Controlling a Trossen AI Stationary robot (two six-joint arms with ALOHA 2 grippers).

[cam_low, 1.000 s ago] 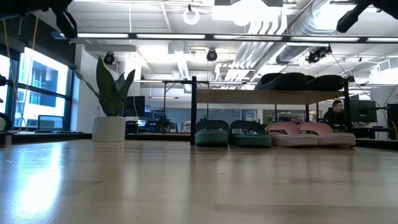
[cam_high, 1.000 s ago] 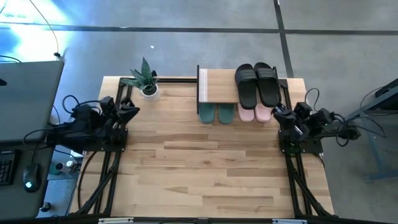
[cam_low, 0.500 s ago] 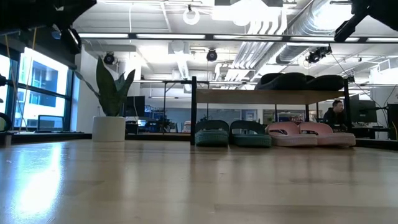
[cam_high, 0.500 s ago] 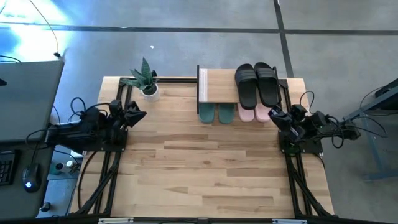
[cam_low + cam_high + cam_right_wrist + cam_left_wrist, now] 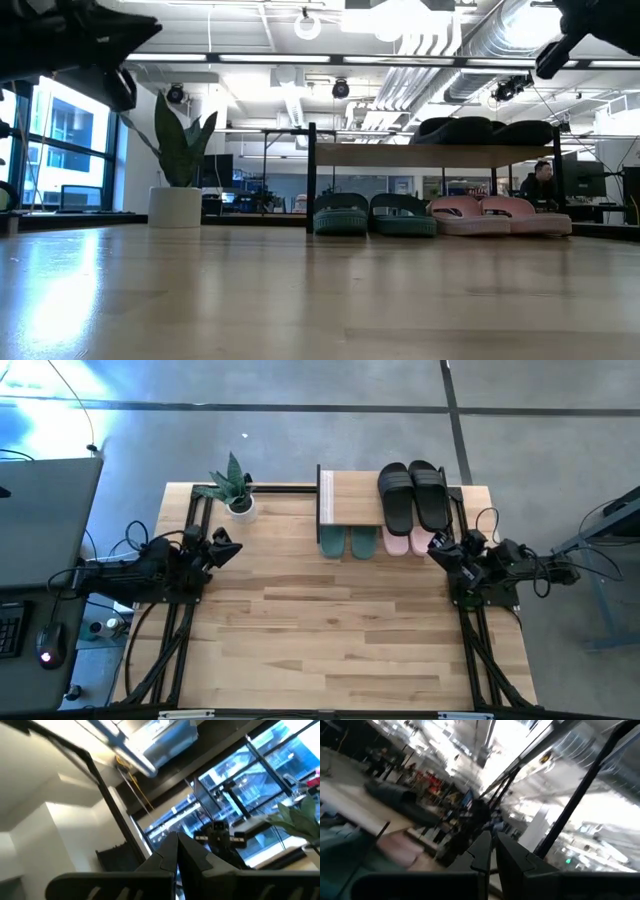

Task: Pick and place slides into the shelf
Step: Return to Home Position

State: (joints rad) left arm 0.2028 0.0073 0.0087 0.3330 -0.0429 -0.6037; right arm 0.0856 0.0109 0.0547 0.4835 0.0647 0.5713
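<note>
Table [image 5: 330, 630]: we see the shelf [image 5: 352, 498] at its back.
Slides: black pair [image 5: 412, 495] atop shelf, pink pair [image 5: 497, 214] beneath.
Left gripper [image 5: 230, 547]: left of shelf, clenched.
Right gripper [image 5: 437, 547]: beside shelf, seemingly clenched.

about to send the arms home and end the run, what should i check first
1. Black slides on the shelf top board: ok.
2. Pink slides side by side under the shelf: ok.
3. Left claw shut and empty: ok.
4. Right claw shut and empty, raised off the table: ok.
5. Potted plant upright, apart from the left claw: ok.
</note>
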